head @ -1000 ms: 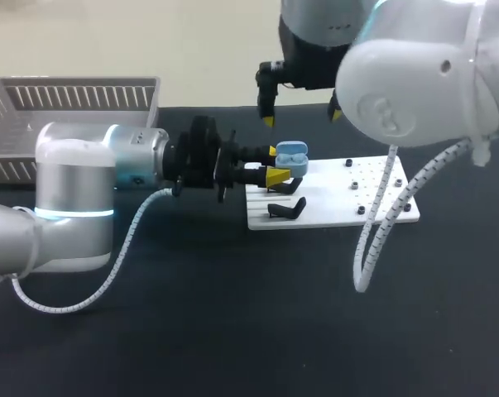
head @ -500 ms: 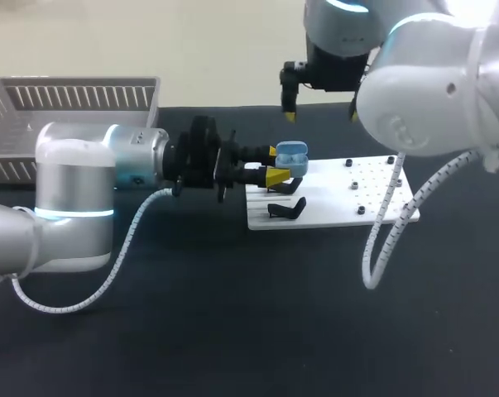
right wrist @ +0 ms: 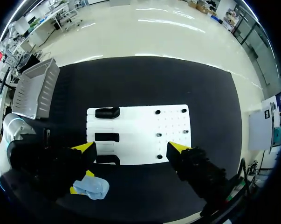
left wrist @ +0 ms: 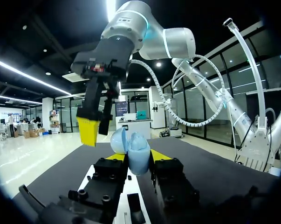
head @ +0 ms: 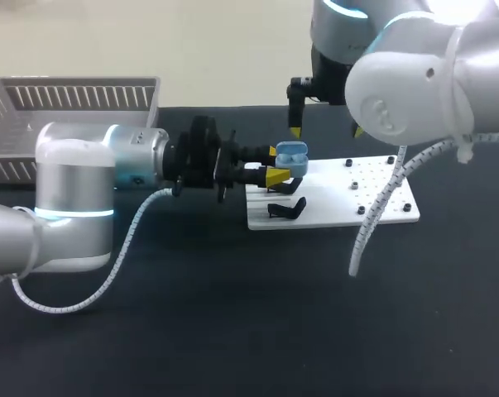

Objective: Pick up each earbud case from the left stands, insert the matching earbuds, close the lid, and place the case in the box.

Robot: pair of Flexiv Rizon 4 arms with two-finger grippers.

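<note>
My left gripper is shut on a light blue earbud case, held just above the left edge of the white board. Between those fingers in the left wrist view the earbud case has its lid open. My right gripper hangs open above and just behind the case, nothing between its fingers. From the right wrist view, the right gripper looks down on the white board, with the earbud case beside it. Small black knobs dot the board's right part.
Three black stands line the board's left side; one stand shows near the front. A grey slatted basket sits at the table's far left. The right arm's white cable hangs over the board.
The right arm has moved to the right and come down a little, its open gripper now above the case. The left arm and the case have stayed still.
</note>
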